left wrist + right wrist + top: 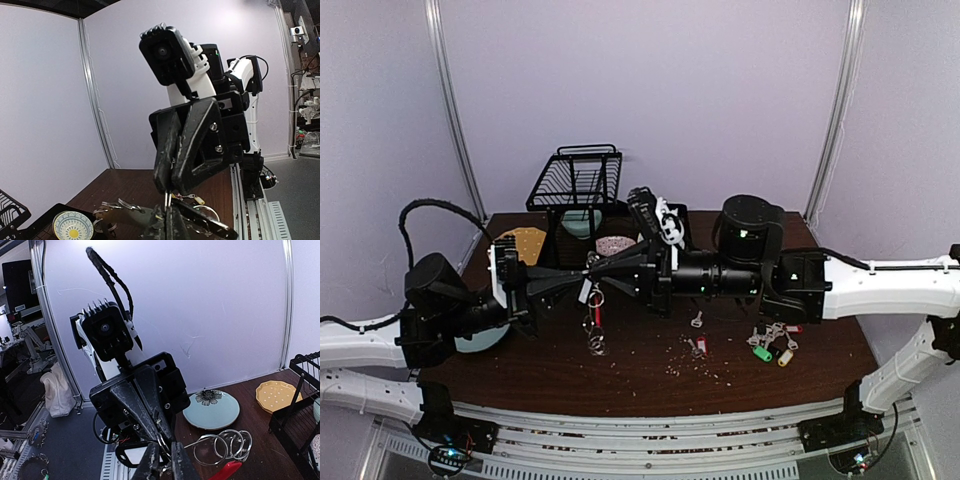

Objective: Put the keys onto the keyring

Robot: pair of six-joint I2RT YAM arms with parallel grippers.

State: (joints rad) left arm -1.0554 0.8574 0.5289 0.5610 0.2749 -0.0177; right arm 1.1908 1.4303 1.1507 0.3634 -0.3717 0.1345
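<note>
The left gripper (582, 270) is clamped on the top of the keyring (593, 318) and the right gripper (603, 266) is pinched nearly closed beside it on something indistinct, so the light, stiff hoop dangles above the table (650, 385), while the slippery keys (772, 343), probably best gripped by their flat heads, lie well apart.

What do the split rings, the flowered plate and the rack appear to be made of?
Split rings: metal wire, shiny silver coils. Flowered plate: probably glazed ceramic, pale blue with a soft sheen, though plastic is possible. Rack: black coated wire, judging by its thin dark bars.
</note>
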